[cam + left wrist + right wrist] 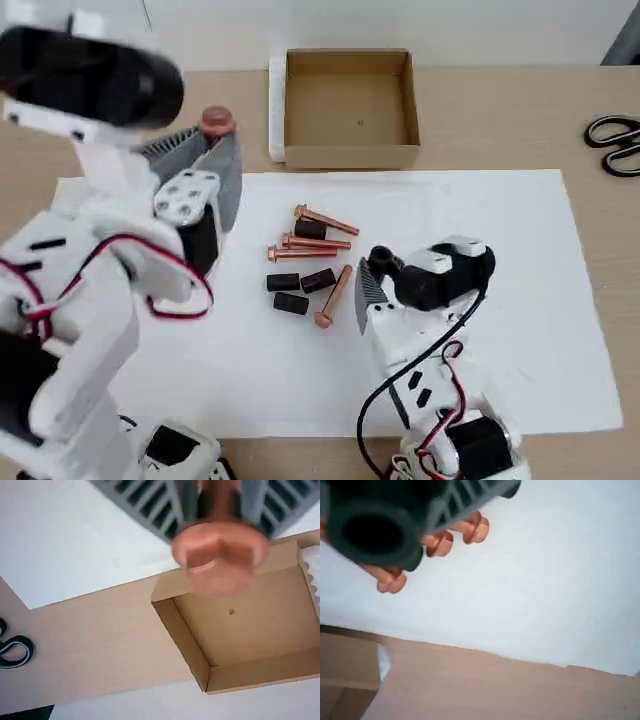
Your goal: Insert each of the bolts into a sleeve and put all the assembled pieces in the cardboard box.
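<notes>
My left gripper (212, 138) is raised over the table left of the cardboard box (350, 156), shut on a copper bolt (217, 121) with its head outward. In the left wrist view the bolt's head (220, 555) hangs over the near corner of the open box (185, 640), which is bare inside. My right gripper (372, 275) sits over the white paper, shut on a black sleeve (380, 260). The sleeve's open bore (370, 535) faces the right wrist camera. Several loose bolts (315, 241) and several black sleeves (291, 303) lie on the paper between the arms.
The white paper sheet (500, 300) covers the middle of the wooden table. Black scissors (615, 140) lie at the far right edge. A white strip (276, 110) stands against the box's left wall. Open paper lies to the right of the right arm.
</notes>
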`<state>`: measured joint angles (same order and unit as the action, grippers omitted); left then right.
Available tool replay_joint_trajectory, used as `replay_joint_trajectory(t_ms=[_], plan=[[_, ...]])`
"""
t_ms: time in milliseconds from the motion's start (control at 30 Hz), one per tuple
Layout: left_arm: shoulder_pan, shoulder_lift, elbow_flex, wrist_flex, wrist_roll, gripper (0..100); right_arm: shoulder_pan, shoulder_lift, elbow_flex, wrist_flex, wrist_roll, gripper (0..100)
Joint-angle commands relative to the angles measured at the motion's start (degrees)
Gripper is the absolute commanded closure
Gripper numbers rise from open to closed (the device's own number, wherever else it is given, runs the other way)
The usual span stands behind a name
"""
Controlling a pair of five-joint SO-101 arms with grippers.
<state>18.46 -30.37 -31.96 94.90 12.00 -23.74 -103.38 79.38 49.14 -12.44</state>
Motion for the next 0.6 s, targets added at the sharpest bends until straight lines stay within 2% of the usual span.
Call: replay_joint_trajectory(t_ms=[0,100,200,433,567], plan=[[-0.1,-7.4,4.1,-1.8,-1.0,99,-0.5,-0.6,-0.4,-1.5,-0.3,99.5],[-2.0,-14.6,11.8,-1.9,-1.7,99,-0.5,-0.6,-0.4,-1.5,-0.3,99.5],[-5.2,-21.9,23.3,-6.9,-1.8,99,-0.5,-0.6,-0.4,-1.5,-0.3,99.5],[-5.8,-34.3,60.4,-35.1,-0.3,99,-0.6,-0.6,-0.7,-1.5,-0.6,99.2],[-5.6,-37.7,75.4,-48.8,3.0,99,-0.6,-0.6,-0.4,-1.5,-0.6,99.1]])
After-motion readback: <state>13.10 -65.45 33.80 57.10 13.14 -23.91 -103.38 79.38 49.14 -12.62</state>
